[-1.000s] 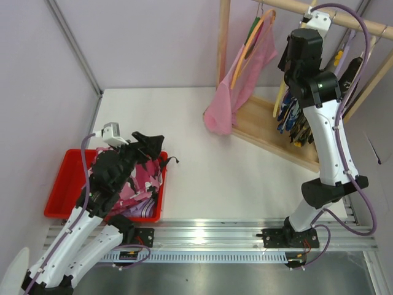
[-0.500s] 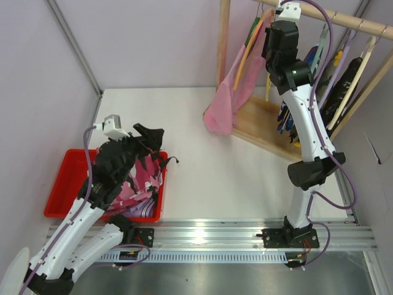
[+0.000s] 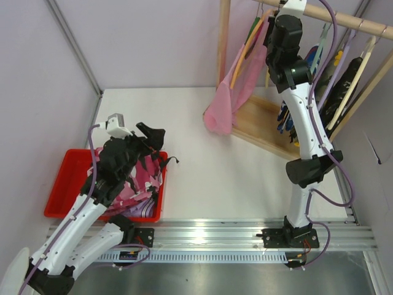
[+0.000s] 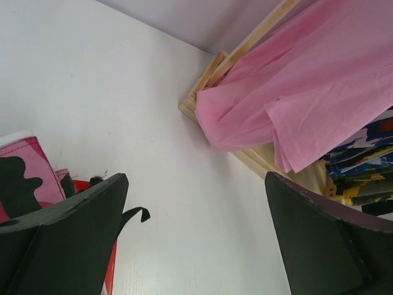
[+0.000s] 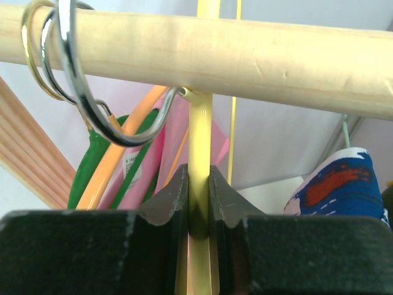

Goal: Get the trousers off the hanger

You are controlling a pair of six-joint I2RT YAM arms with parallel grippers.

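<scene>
The pink camouflage trousers [image 3: 140, 184] lie bunched in the red bin [image 3: 64, 184]; a corner shows in the left wrist view [image 4: 27, 163]. My left gripper [image 3: 150, 136] is open and empty just above the bin's right end [image 4: 196, 184]. My right gripper [image 3: 284, 15] is up at the wooden rail [image 5: 276, 58], shut on the thin yellow hanger [image 5: 200, 138] just below its metal hook [image 5: 163, 114], which curves round the rail. The hanger's yellow arm [image 3: 268, 80] hangs bare below the gripper [image 5: 198, 175].
An orange hanger [image 3: 249, 46] with the plain pink garment [image 3: 236, 92] hangs left of my right gripper, beside a green hanger [image 5: 83, 178]. Dark patterned clothes [image 3: 287, 117] and more hangers fill the rail's right side. The rack's wooden base [image 3: 267, 132] sits on the table.
My right arm has moved left along the rail and up, carrying the yellow hanger towards the orange one. My left gripper has stayed almost still above the bin.
</scene>
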